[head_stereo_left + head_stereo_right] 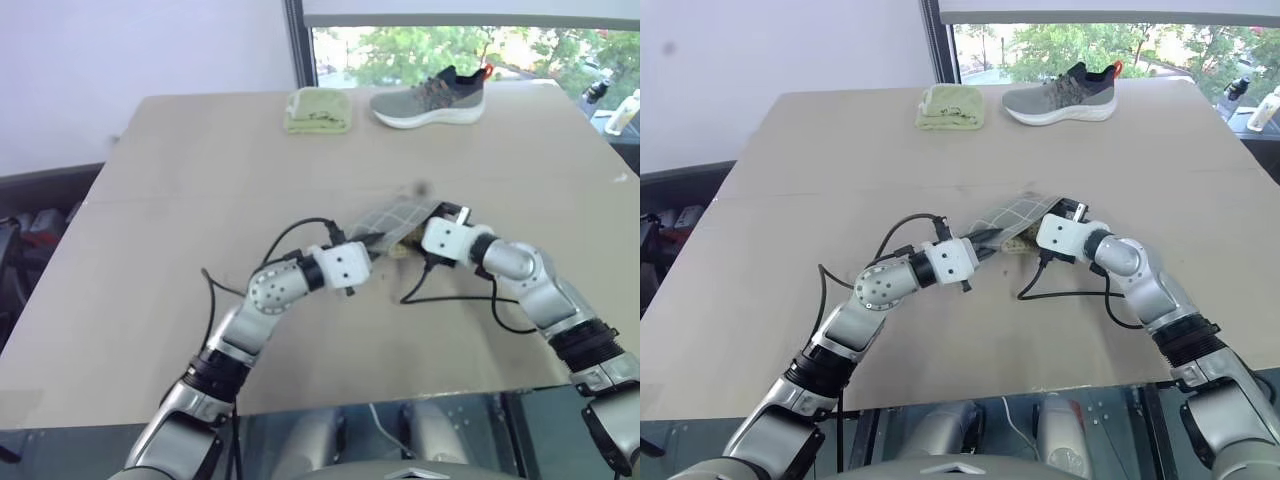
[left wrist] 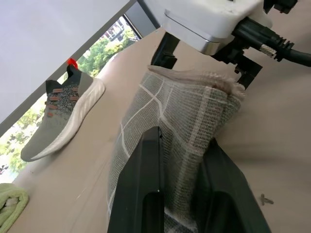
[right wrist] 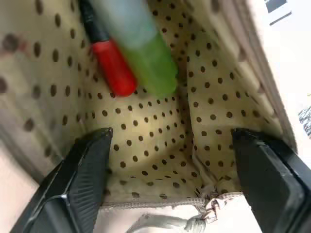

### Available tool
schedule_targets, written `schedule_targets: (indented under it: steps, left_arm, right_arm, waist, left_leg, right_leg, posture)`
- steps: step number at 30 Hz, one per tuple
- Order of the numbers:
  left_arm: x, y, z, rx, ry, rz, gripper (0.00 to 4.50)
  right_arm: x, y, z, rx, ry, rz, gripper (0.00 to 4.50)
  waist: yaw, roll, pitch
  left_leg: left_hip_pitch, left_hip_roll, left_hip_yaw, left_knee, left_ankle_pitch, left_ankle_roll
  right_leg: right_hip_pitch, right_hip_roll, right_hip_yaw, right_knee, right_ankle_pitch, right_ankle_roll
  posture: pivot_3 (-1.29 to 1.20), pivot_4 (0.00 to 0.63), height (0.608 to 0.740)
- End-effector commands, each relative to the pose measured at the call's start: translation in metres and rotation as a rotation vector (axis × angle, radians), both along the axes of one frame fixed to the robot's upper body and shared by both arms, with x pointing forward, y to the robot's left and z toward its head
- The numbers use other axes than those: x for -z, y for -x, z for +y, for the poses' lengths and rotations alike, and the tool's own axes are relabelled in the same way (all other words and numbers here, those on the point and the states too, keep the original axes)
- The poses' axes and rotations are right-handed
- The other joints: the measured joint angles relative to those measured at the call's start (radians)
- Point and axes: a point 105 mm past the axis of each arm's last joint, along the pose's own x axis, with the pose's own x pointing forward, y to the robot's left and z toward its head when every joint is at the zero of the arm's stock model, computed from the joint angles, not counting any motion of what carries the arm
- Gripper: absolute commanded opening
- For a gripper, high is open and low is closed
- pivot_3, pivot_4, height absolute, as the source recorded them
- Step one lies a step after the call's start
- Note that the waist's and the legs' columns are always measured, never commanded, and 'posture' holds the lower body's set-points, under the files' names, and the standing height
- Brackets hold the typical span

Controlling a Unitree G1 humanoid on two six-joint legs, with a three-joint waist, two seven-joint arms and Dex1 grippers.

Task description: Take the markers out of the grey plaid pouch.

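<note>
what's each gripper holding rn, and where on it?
The left gripper pinches the grey plaid pouch by its cloth wall. The right gripper holds nothing: open inside the pouch's mouth, short of the markers.

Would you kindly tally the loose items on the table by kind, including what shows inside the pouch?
Grey plaid pouch: 1
Markers, red-capped and green-capped, inside the pouch: 2
Sneaker: 1
Folded yellow-green cloth: 1
Total: 5
</note>
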Motion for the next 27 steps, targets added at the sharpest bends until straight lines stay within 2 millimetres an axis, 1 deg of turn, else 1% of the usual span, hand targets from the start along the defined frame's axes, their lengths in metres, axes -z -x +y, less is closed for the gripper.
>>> schedule_targets:
  steps: [1,4,6,9,11,16,19,21,25,27]
  left_arm:
    - [-0.026,0.002,0.001,0.012,0.089,-0.043,0.17]
    - [-0.030,0.002,-0.002,0.019,0.167,0.026,0.17]
    - [-0.034,0.003,-0.005,0.029,0.210,0.072,0.17]
    - [-0.037,0.007,-0.011,0.073,0.274,0.161,0.17]
    - [-0.037,0.011,-0.012,0.096,0.281,0.193,0.17]
    - [-0.033,0.019,-0.016,0.144,0.269,0.237,0.17]
    - [-0.028,0.024,-0.017,0.166,0.247,0.254,0.17]
    - [-0.025,0.026,-0.017,0.175,0.232,0.262,0.17]
    - [-0.024,0.024,-0.016,0.173,0.210,0.262,0.17]
    - [-0.025,0.022,-0.014,0.167,0.207,0.258,0.17]
  right_arm:
    - [-0.016,0.006,0.009,-0.012,-0.202,0.086,4.09]
    - [-0.020,0.014,0.026,-0.067,-0.267,0.147,4.09]
    - [-0.021,0.017,0.032,-0.082,-0.306,0.187,4.09]
    - [-0.030,0.019,0.049,-0.118,-0.398,0.260,4.09]
    - [-0.030,0.019,0.052,-0.123,-0.402,0.296,4.09]
    - [-0.018,0.013,0.048,-0.094,-0.307,0.316,4.09]
    - [-0.023,0.016,0.058,-0.149,-0.299,0.300,4.09]
    - [-0.024,0.014,0.062,-0.172,-0.216,0.227,4.09]
    - [-0.027,0.004,0.060,-0.168,-0.081,0.069,4.09]
    - [-0.023,0.006,0.059,-0.197,-0.029,0.041,4.09]
  waist:
    - [-0.002,0.000,0.000]
    - [-0.002,0.000,0.000]
    - [-0.002,0.000,0.000]
    - [-0.001,0.000,0.000]
    - [-0.002,0.000,0.000]
    - [-0.002,0.000,0.000]
    - [-0.002,0.000,0.000]
    - [-0.003,0.000,0.000]
    - [-0.003,0.000,0.000]
    - [-0.002,0.000,0.000]
  left_leg:
    - [0.000,0.000,0.000,0.000,0.000,0.000]
    - [0.000,0.000,0.000,0.000,0.000,0.000]
    - [0.000,0.000,0.000,0.000,0.000,0.000]
    - [-0.001,0.000,0.000,0.000,0.000,0.000]
    - [-0.001,0.000,0.000,0.000,0.000,0.000]
    - [0.000,0.000,0.000,0.000,0.000,0.000]
    - [-0.001,0.000,0.000,0.000,0.000,0.000]
    - [0.000,0.000,0.000,0.000,0.000,0.000]
    - [0.000,0.000,0.000,0.000,0.000,0.000]
    - [0.000,0.000,0.000,0.000,0.000,0.000]
  right_leg:
    - [0.000,0.000,0.000,0.000,0.000,0.000]
    - [0.000,0.000,0.001,0.000,0.000,0.000]
    - [0.000,0.000,0.001,0.000,0.000,0.000]
    - [0.000,0.000,0.000,0.000,0.000,0.000]
    - [0.000,0.000,0.000,0.000,0.000,0.000]
    - [0.000,0.000,0.000,0.000,0.000,0.000]
    - [0.000,0.000,0.000,-0.001,0.000,0.000]
    - [0.000,0.000,0.000,-0.001,0.000,0.000]
    - [0.000,0.000,0.000,0.000,0.000,0.000]
    - [0.000,0.000,0.000,-0.001,0.000,0.000]
  posture:
    - [0.00,0.150,0.740]
    - [0.00,0.150,0.740]
    - [0.00,0.150,0.740]
    - [0.00,0.150,0.740]
    - [0.00,0.150,0.740]
    - [0.00,0.150,0.740]
    - [0.00,0.150,0.740]
    - [0.00,0.150,0.740]
    - [0.00,0.150,0.740]
    - [0.00,0.150,0.740]
